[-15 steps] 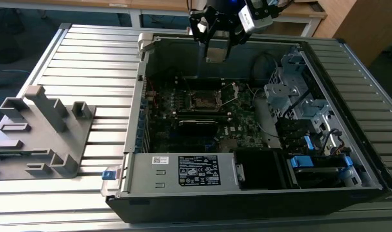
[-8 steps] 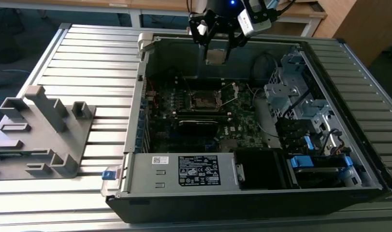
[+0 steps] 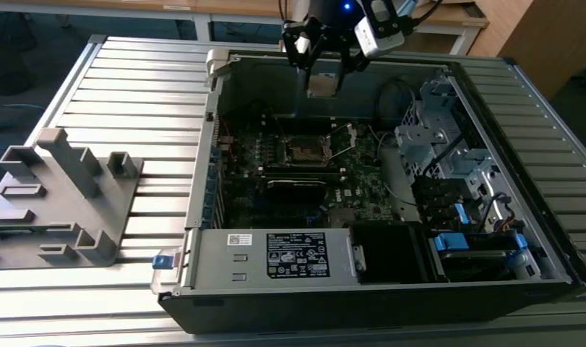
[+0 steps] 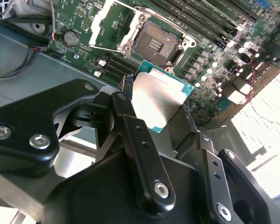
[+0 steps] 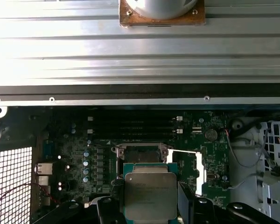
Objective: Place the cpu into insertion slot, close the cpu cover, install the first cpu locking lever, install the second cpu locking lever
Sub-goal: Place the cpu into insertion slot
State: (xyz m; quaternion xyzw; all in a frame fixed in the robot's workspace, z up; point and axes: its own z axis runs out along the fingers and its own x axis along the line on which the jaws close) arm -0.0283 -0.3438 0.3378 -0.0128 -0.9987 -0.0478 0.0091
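Your gripper [image 4: 157, 111] is clamped on the cpu [image 4: 155, 95], with fingers [image 4: 124, 106] pressing two opposite edges and the metal top facing the wrist cameras. The chip hangs above the insertion slot [image 4: 155, 44], well clear of it. The slot is bare, and the cpu cover [image 4: 97, 23] stands open beside it.

Exterior view high, angled down into case [image 3: 370, 309]; both wrist views close above insertion slot [image 4: 154, 44] [image 5: 141, 155].

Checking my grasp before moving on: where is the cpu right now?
The cpu is held between the fingers of the gripper, in the exterior view's upper middle, above the open computer case and raised clear of the empty insertion slot.
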